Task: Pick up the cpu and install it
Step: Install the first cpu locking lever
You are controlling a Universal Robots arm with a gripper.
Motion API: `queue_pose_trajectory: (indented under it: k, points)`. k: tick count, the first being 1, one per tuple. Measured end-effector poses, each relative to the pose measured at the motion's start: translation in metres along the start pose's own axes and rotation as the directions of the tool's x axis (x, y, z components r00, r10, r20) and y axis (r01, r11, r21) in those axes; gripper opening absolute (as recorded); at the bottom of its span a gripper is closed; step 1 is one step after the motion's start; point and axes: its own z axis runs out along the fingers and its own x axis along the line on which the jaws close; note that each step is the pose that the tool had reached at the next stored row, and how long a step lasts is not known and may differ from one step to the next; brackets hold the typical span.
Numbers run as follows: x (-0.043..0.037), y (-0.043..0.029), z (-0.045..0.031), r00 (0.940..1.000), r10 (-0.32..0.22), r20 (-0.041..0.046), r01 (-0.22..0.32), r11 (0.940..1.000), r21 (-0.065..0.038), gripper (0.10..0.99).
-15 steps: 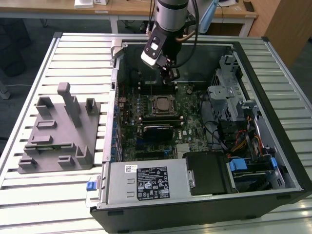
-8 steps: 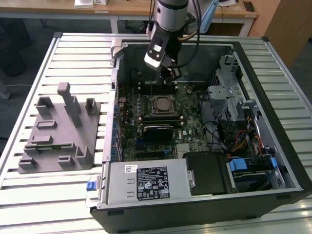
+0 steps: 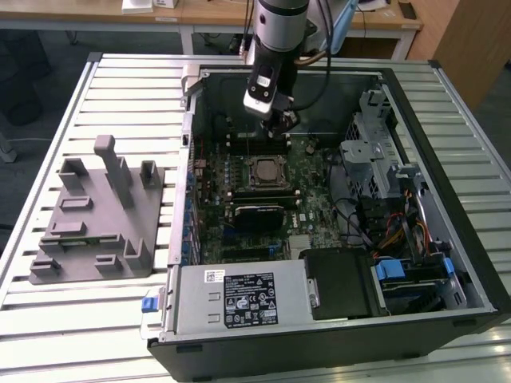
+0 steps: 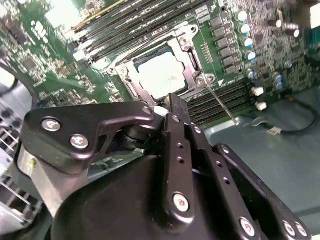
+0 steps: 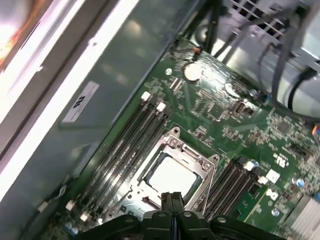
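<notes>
The cpu (image 3: pixel 263 171) lies flat in the motherboard socket (image 3: pixel 249 182) inside the open computer case, its pale silver top showing within the metal frame. Both wrist views show the cpu (image 4: pixel 159 75) (image 5: pixel 171 176) sitting square in that frame. My gripper (image 3: pixel 281 122) hangs above the board, just behind the socket as the exterior view shows it. Its black fingers (image 4: pixel 175 106) (image 5: pixel 172 199) are pressed together with nothing between them, a short way off the cpu and not touching it.
A grey holder tray (image 3: pixel 96 215) with upright pegs rests on the slatted table at the exterior view's left. Inside the case are memory slots (image 5: pixel 125 150), a power supply (image 3: pixel 239 299), a metal drive cage (image 3: pixel 375 152) and loose cables (image 3: pixel 399 231). The case walls (image 3: pixel 471 263) enclose the board.
</notes>
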Motion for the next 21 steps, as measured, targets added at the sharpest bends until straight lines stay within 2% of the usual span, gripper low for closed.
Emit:
queue_pose_trajectory:
  k: [3, 6, 11, 15, 21]
  points:
    - [0.0000, 0.0000, 0.0001, 0.9985, -0.054, -0.0007, 0.054, 0.9985, 0.002, 0.106]
    - [0.0000, 0.0000, 0.0002, 0.9942, -0.108, -0.0014, 0.108, 0.9942, 0.003, 0.106]
    - [0.0000, 0.0000, 0.0004, 0.9801, -0.198, -0.0030, 0.198, 0.9801, 0.006, 0.106]
    - [0.0000, 0.0000, 0.0004, 0.9633, -0.268, -0.0043, 0.268, 0.9633, 0.008, 0.106]
    - [0.0000, 0.0000, 0.0006, 0.9282, -0.372, -0.0067, 0.372, 0.9281, 0.011, 0.106]
